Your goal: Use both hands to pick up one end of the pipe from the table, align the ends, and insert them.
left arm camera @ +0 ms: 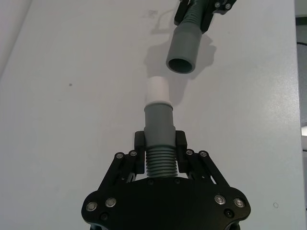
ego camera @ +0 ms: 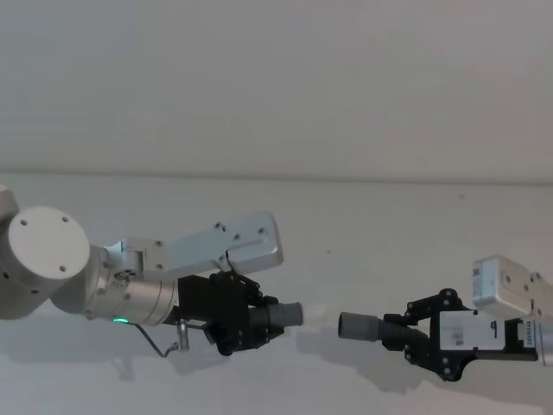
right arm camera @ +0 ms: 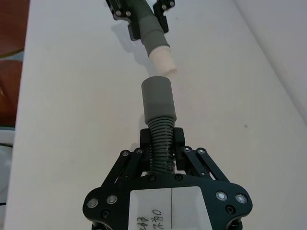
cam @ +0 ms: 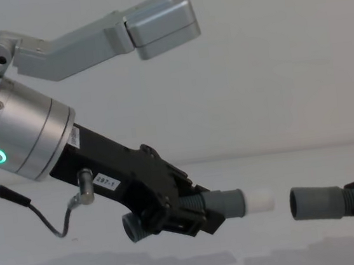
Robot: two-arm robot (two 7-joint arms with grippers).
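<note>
Both pipe pieces hang above the white table (ego camera: 363, 225), facing each other end to end. My left gripper (ego camera: 251, 320) is shut on the ribbed body of one piece (left arm camera: 158, 120), whose grey cuff (cam: 227, 203) ends in a white tip (cam: 258, 201). From the right, my right gripper (ego camera: 415, 333) is shut on the other piece (right arm camera: 157, 98), with its open socket cuff (cam: 316, 203) pointing at the tip. A short gap separates the two ends. In the left wrist view the socket (left arm camera: 184, 50) sits slightly to one side of the white tip (left arm camera: 157, 90).
A thin cable loop (ego camera: 160, 346) hangs under my left wrist. A plain white wall (ego camera: 276, 78) rises behind the table. The table's side edge (right arm camera: 21, 96) shows in the right wrist view, with a brown floor beyond it.
</note>
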